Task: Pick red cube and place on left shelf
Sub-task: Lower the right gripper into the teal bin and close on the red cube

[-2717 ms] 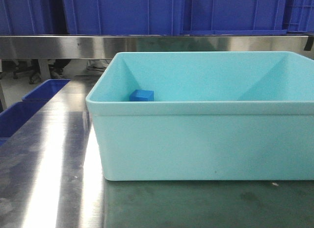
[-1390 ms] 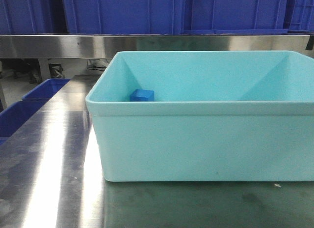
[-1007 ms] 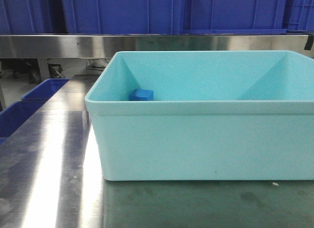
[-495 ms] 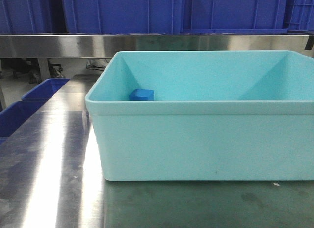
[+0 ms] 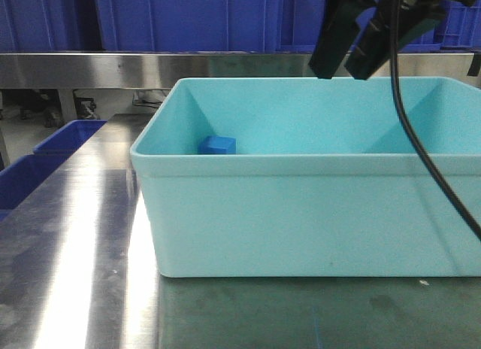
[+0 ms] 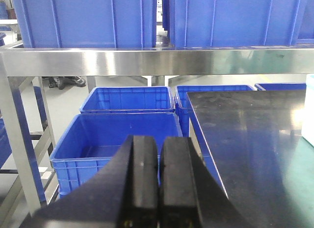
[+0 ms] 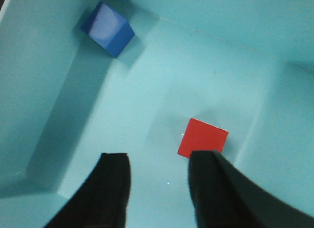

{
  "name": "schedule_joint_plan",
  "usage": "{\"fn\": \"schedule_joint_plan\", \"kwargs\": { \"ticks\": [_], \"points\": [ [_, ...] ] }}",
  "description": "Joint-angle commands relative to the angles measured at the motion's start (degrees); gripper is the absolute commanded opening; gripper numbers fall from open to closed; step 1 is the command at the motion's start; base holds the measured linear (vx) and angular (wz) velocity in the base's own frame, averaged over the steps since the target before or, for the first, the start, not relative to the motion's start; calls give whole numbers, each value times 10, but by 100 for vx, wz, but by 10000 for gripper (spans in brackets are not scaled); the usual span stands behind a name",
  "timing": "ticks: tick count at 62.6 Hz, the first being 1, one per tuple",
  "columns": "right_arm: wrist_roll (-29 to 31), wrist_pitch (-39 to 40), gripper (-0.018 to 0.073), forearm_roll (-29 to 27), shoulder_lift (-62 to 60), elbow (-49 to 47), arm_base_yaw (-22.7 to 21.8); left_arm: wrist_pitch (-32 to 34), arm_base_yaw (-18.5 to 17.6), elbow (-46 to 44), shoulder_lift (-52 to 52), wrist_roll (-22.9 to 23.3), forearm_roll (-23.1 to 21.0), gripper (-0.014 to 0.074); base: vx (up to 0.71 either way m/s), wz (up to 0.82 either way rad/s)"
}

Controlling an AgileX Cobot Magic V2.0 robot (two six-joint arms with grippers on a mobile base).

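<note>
Right wrist-mounted view showed our right gripper hovering, fingers spread and empty, over the teal bin. The red cube lay on the bin floor just beyond one finger's tip, not centred between the two. We judged that a straight descent risked landing that finger on the cube's near edge, shoving or tipping it out of the grasp. The blue cube sat well apart in a corner. Our left gripper was pressed closed on nothing, beside the steel table.
</note>
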State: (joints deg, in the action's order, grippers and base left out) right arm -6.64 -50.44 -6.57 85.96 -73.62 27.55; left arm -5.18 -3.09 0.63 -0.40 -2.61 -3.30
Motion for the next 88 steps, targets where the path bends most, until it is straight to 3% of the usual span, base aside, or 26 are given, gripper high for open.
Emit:
{"fn": "schedule_joint_plan", "kwargs": {
  "ticks": [1, 27, 68, 73, 82, 88],
  "points": [
    [-3, 22, 505, 8, -14, -20, -1, 44, -4, 14, -8, 3, -5, 90, 0, 0],
    [-84, -27, 542, 36, 42, -20, -16, 44, -4, 14, -8, 3, -5, 90, 0, 0],
    [-98, 41, 533, 58, 151, -20, -16, 44, -4, 14, -8, 3, -5, 90, 0, 0],
    [-98, 46, 484, 61, 151, -20, -16, 44, -4, 14, -8, 3, -5, 90, 0, 0],
    [-98, 43, 246, 63, 151, -21, -16, 44, -4, 14, -8, 3, -5, 90, 0, 0],
    [-98, 34, 153, 62, 149, -29, -16, 44, -4, 14, -8, 3, -5, 90, 0, 0]
  ]
}}
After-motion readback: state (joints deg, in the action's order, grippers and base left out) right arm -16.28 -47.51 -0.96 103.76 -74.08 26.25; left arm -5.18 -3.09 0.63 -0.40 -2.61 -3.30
